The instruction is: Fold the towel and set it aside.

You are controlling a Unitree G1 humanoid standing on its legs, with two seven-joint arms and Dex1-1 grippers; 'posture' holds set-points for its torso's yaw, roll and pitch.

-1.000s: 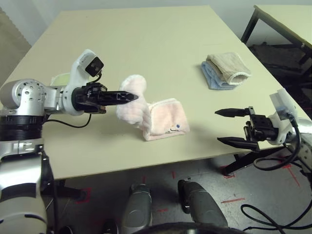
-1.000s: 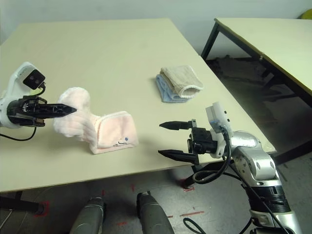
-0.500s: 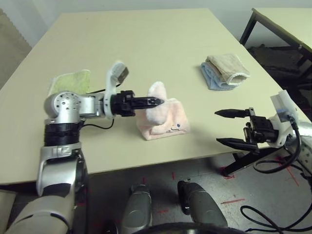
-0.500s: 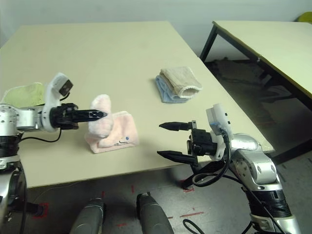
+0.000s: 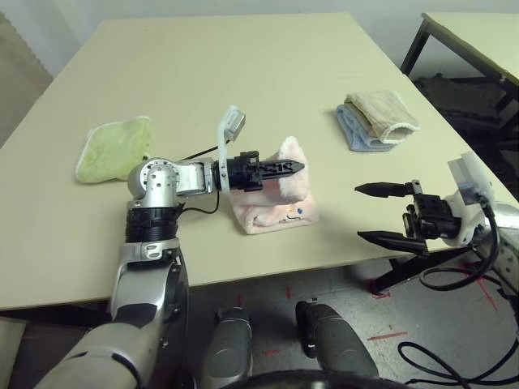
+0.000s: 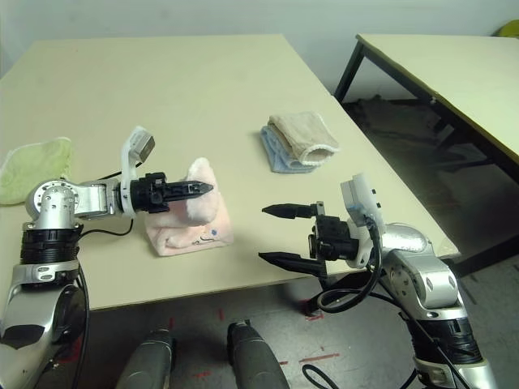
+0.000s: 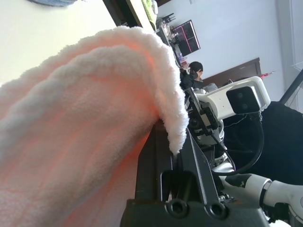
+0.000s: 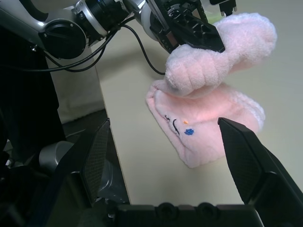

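Left eye view: left gripper (image 5: pixel 298 166) is clamped on a raised flap of the pink towel (image 5: pixel 276 212), centre frame near the table's (image 5: pixel 243 73) front edge. Right gripper (image 5: pixel 375 212), lower right, hangs spread wide near that edge. Green cloth (image 5: pixel 109 146) left, folded cloths (image 5: pixel 375 117) upper right.

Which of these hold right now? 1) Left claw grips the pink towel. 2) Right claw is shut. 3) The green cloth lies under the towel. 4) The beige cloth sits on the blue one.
1) True: the left claw is shut on a fold of the towel.
2) False: the right claw is open and empty.
3) False: the green cloth lies apart, on the table.
4) True: the beige cloth sits on the blue cloth.
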